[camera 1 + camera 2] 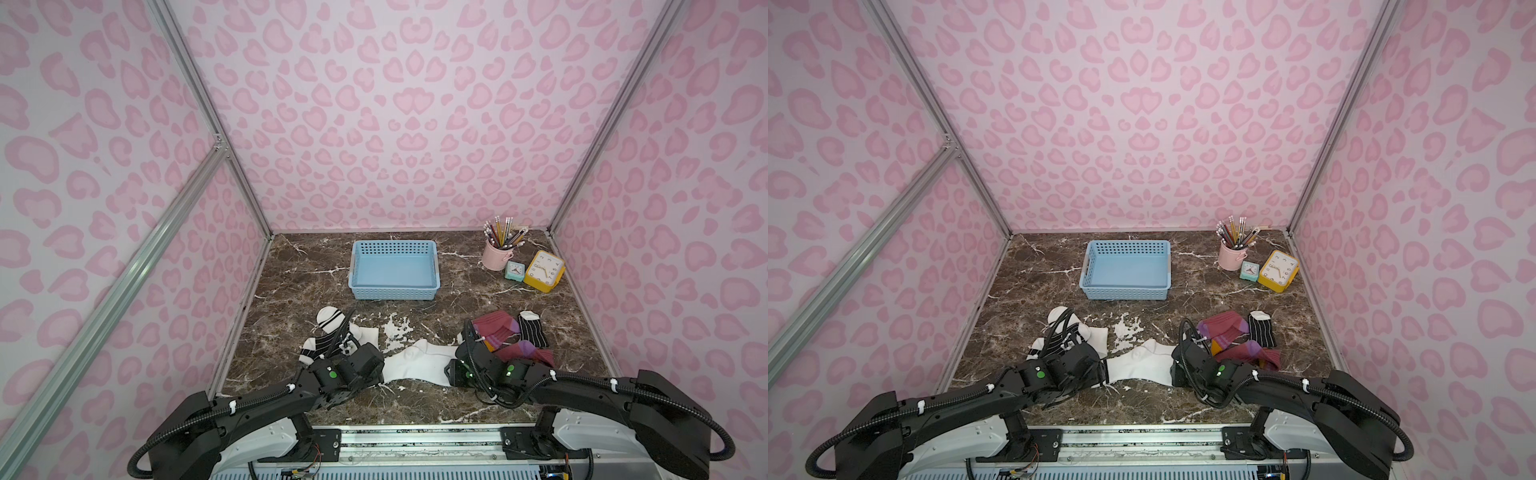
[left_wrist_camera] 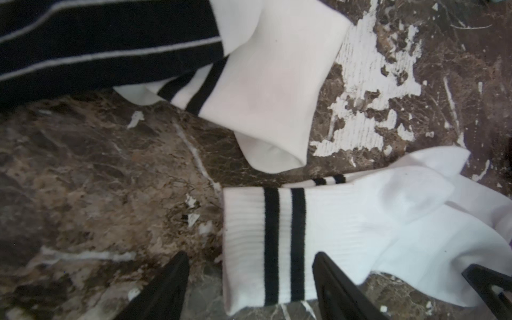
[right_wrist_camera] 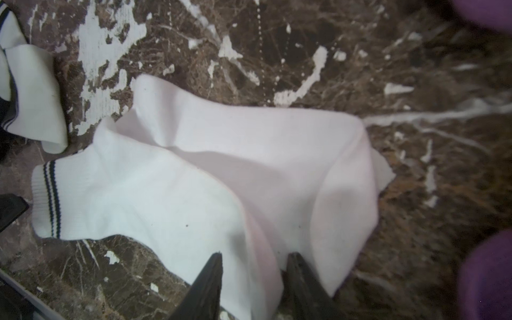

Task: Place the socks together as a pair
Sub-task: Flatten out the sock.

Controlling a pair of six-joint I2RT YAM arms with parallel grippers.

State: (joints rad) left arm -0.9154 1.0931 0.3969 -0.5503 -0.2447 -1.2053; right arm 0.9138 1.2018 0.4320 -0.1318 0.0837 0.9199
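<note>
While left pincer (image 2: 249, 256) gapes astride white sock (image 2: 346, 221), whether right pincer (image 3: 255, 255) grips is unclear.

I stand in a test booth; pink spotted walls (image 1: 395, 124) on metal framing (image 1: 202, 95); marble-look surface (image 1: 457, 291); my arms (image 1: 266, 399) on a rail (image 1: 415, 442).

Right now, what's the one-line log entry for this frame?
target: white sock | left gripper: open, straddling cuff | right gripper: around toe end, grip unclear
</note>
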